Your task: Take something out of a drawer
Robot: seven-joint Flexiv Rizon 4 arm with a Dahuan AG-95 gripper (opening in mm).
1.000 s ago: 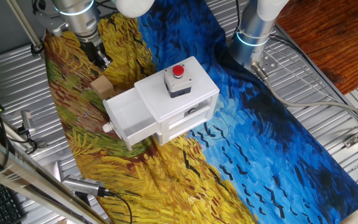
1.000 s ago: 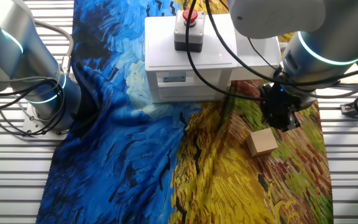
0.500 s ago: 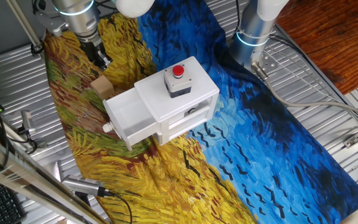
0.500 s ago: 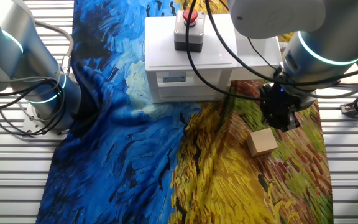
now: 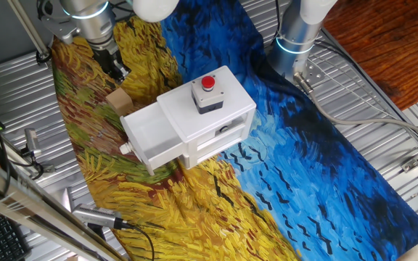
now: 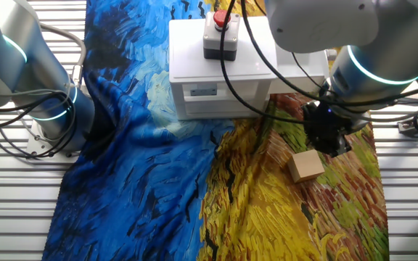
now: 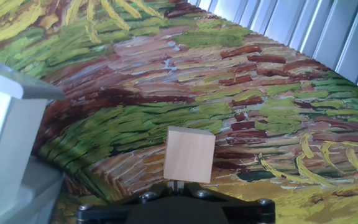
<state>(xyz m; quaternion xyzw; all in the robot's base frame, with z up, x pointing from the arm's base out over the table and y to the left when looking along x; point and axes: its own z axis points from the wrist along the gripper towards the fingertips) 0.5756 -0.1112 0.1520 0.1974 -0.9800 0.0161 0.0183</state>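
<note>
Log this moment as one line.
drawer: open | block: on cloth, outside drawer | gripper: above block, empty

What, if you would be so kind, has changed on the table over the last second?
Very little. In the other fixed view the arm above the gripper has shifted slightly; nothing was grasped or released. The wooden block lies where it was on the painted cloth beside the white box, the drawer remains pulled out, and the gripper hangs above the block, apart from it.
</note>
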